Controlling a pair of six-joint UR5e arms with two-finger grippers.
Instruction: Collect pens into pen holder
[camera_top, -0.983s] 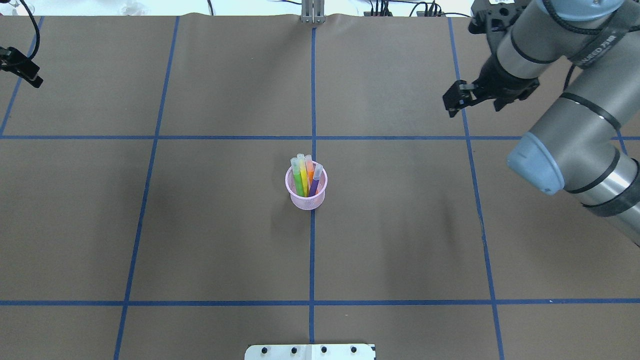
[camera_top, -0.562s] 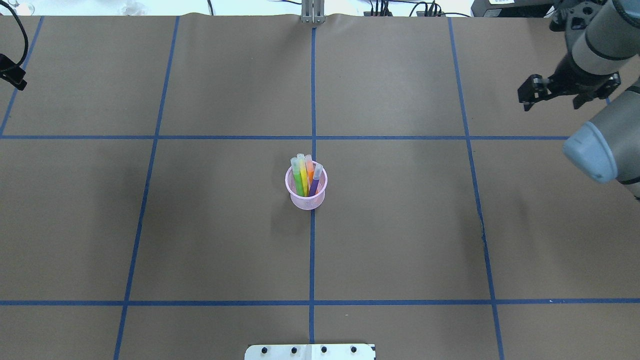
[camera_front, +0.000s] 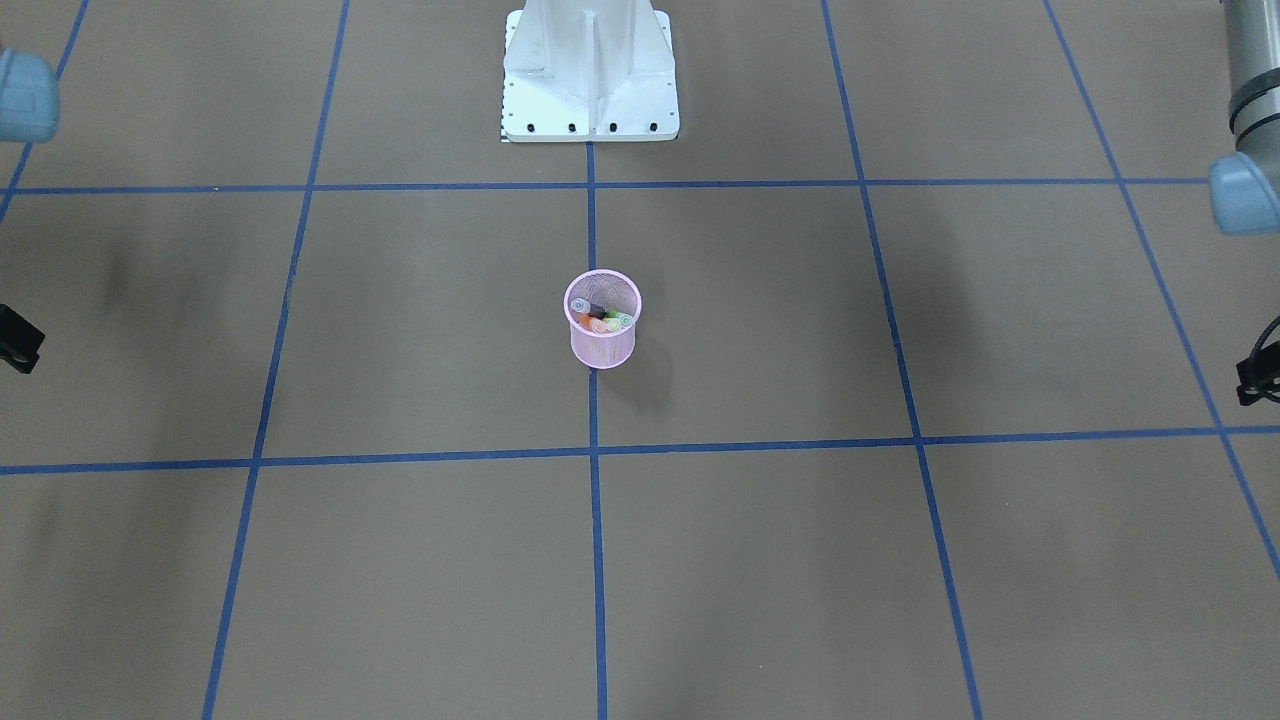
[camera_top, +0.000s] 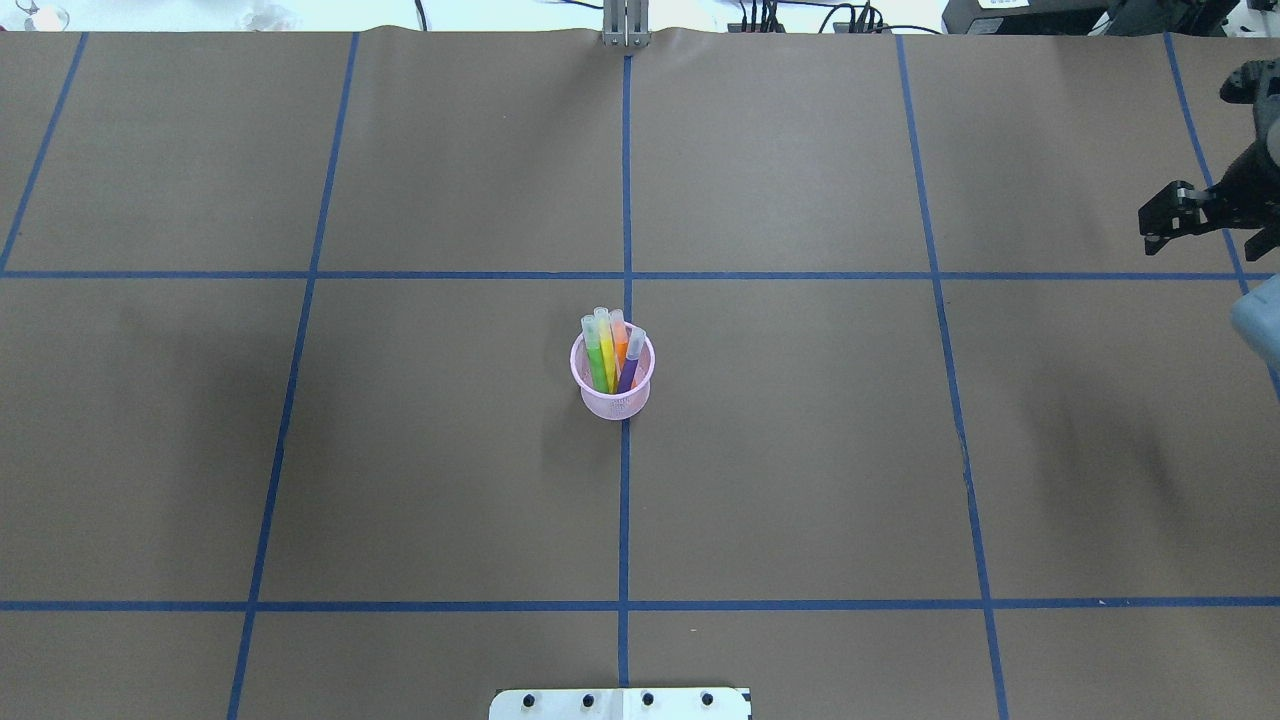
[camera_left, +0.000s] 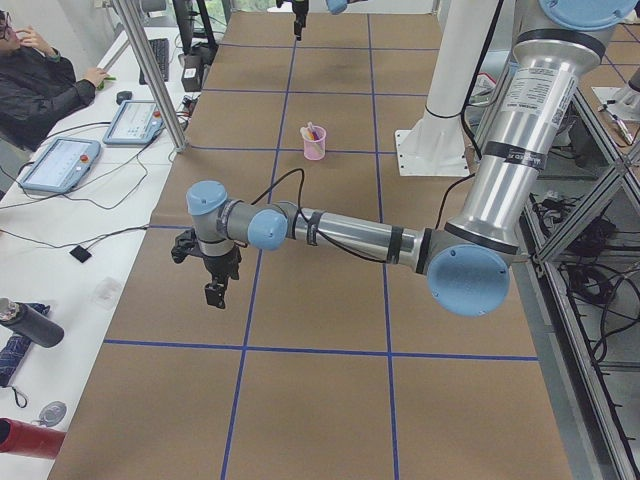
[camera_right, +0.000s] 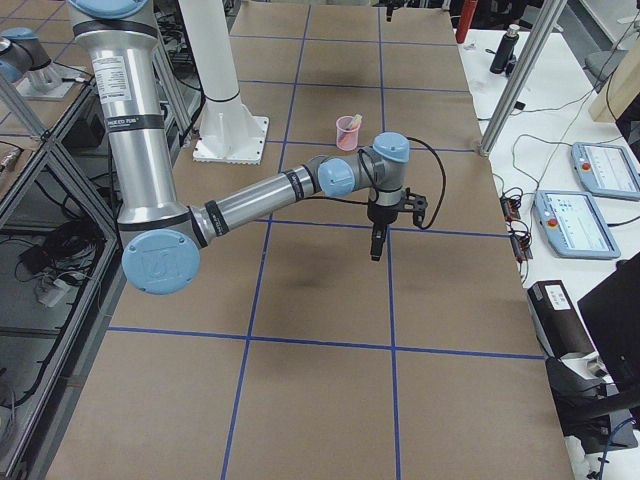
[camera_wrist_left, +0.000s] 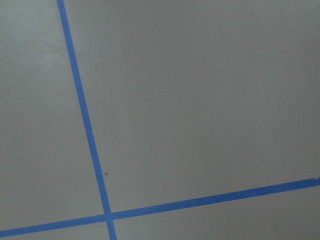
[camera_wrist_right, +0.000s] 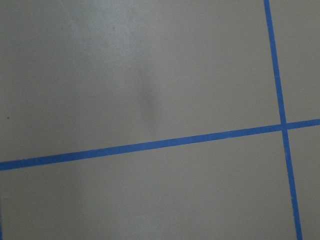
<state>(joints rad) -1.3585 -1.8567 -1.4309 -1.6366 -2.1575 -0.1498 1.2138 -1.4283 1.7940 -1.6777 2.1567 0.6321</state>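
Status: all four pens are in the pen holder (camera_top: 612, 402): green pen (camera_top: 596, 366), yellow pen (camera_top: 607, 352), orange pen (camera_top: 620, 345), purple pen (camera_top: 629, 374). They stand close to upright, caps up, leaning on the rim side away from my base. I see no pen lying on the bench (camera_top: 800, 450).

Key geometry: the holder sits well apart from both my grippers, roughly between them. From my right gripper (camera_top: 1150, 226) it lies far to the left and somewhat nearer my base. From my left gripper (camera_left: 214, 295) it lies far to the right and nearer my base. Neither arm is clearly closer.

Gripper state: both open and empty. The wrist cams show only bench cover and blue tape lines (camera_wrist_left: 90, 145). No pen is visible at either one.

My read: collection looks done, and no reach toward the holder is needed.
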